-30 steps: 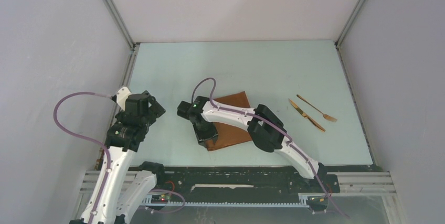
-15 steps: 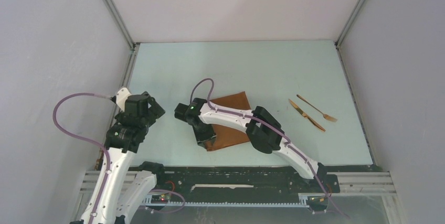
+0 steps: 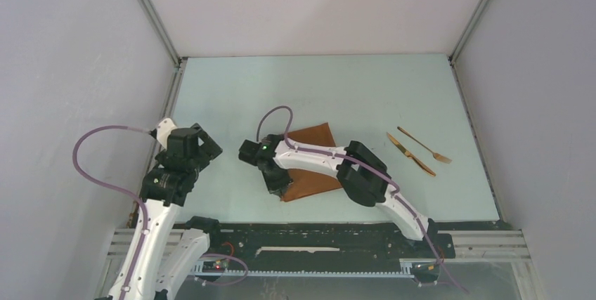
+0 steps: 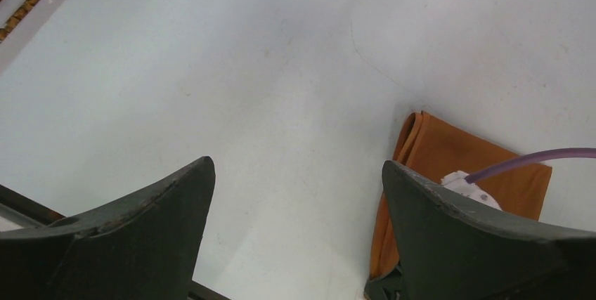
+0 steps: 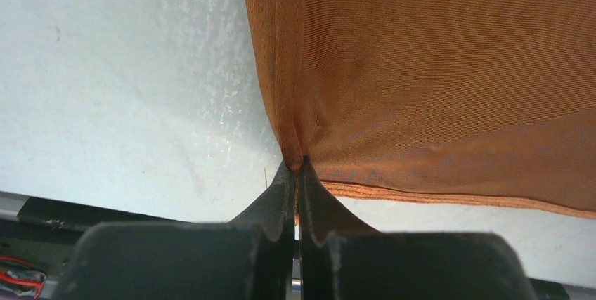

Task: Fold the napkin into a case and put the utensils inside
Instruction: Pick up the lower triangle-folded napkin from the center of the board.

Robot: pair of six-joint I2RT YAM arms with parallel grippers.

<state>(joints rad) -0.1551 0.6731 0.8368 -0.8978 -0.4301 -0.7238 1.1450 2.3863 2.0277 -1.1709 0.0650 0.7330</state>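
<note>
The pale counter point(image 3: 316, 82) carries everything, and the one napkin point(image 3: 315, 135), a rust-orange cloth, lies flat near its middle, a little toward the robot's side. It is not yet a case: it reads as a broad, roughly square sheet, though its left edge looks doubled over in the left wrist view. There are two tools. The right tool point(image 5: 298, 166) sits at the napkin's near-left corner with its fingers pressed tight together, pinching the cloth's edge between them, so the fabric puckers up into the tips. Taking a corner rather than the middle probably lets that arm lift and carry one layer across for the next fold while the rest of the cloth lies still. The left tool point(image 4: 295, 173) hangs to the left of the napkin, apart from it, with its jaws spread wide and nothing between them; it looks to be starting toward the napkin. Two utensils lie well to the right of the napkin, close together and angled alike: a golden fork point(image 3: 424, 145) and what seems to be a knife point(image 3: 411, 154) on its near side, likely left clear until the pocket exists.
</note>
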